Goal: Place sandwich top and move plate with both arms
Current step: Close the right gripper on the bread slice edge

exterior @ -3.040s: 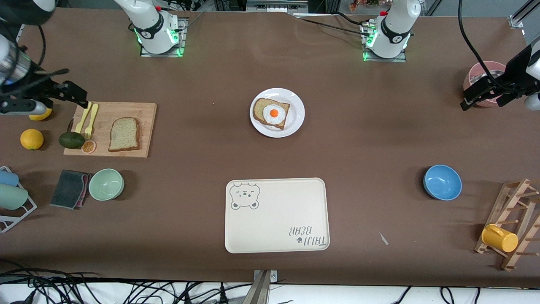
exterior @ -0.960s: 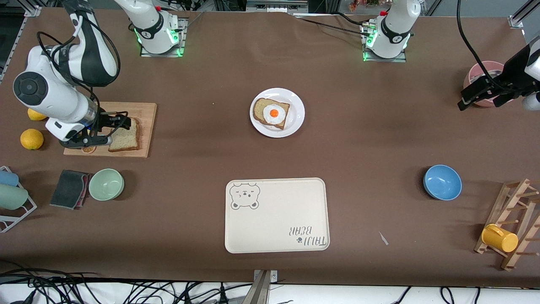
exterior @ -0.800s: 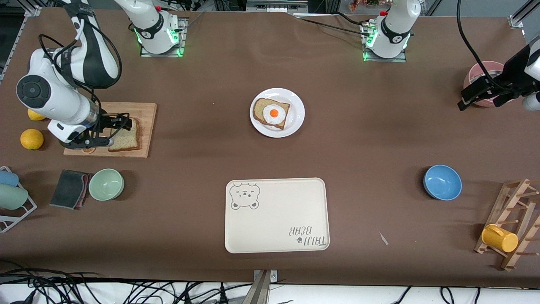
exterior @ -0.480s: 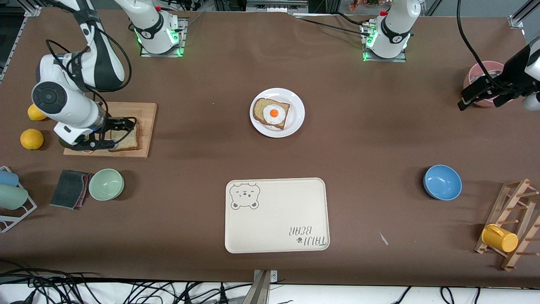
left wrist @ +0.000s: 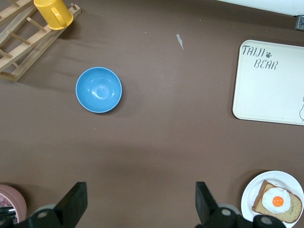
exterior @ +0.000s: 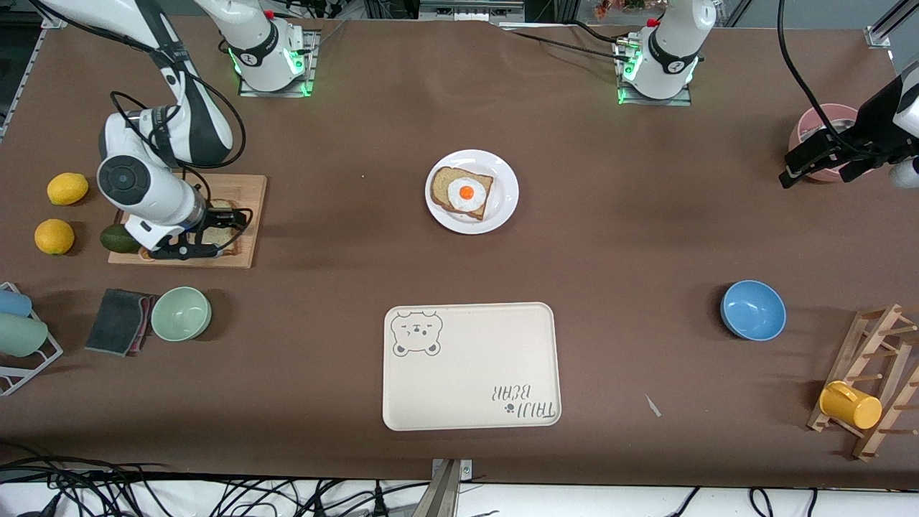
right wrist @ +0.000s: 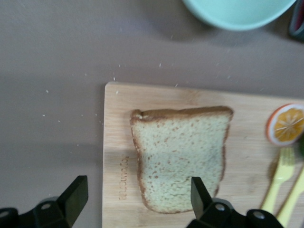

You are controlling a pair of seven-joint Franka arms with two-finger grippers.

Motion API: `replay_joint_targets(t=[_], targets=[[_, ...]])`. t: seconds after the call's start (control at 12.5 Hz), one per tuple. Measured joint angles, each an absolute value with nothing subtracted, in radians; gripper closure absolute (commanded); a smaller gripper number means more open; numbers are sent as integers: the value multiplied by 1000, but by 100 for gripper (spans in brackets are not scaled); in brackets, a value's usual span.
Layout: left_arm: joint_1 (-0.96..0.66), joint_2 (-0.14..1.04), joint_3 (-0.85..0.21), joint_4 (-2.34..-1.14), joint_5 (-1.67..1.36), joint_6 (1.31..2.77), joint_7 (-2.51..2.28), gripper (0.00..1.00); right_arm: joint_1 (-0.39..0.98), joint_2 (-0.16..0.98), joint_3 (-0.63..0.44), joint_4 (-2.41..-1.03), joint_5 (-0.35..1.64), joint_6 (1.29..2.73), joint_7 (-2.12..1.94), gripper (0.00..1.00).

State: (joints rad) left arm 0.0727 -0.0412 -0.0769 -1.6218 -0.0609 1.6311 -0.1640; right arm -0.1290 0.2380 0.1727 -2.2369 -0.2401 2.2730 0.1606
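Under your right gripper (exterior: 215, 233) lies the wooden cutting board (exterior: 251, 215), with an orange slice (right wrist: 286, 123) and yellow cutlery (right wrist: 280, 183) on it beside the bread. Two lemons (exterior: 61, 212) sit just off the board and an avocado on its edge; a green bowl (exterior: 181, 313), empty, sits nearer the front camera. Your right gripper hangs low over the sandwich top (right wrist: 183, 154) with its fingers (right wrist: 199, 194) spread wide, gripping nothing. The plate (exterior: 506, 194) at mid-table carries the egg slice (exterior: 463, 192); the bear tray (exterior: 470, 366) is bare. The blue bowl (left wrist: 99, 89) is empty. Your left gripper (left wrist: 137, 204) waits over the table by a pink bowl (exterior: 826, 122), spread open, empty.
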Motion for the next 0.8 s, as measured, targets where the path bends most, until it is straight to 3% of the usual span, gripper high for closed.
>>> replay_joint_targets(t=[0.24,0.48,0.8], targets=[[73,-41,-77,-1622,-61,1631,-164,0,-129,264,173,-2253,-252,2283,189,25],[73,-41,-77,-1622,-61,1631,-164,0,-129,299,173,-2254,-271,2287,234,26],[73,-41,-77,-1622,-61,1631,-164,0,-129,325,171,-2254,-327,2292,275,34]])
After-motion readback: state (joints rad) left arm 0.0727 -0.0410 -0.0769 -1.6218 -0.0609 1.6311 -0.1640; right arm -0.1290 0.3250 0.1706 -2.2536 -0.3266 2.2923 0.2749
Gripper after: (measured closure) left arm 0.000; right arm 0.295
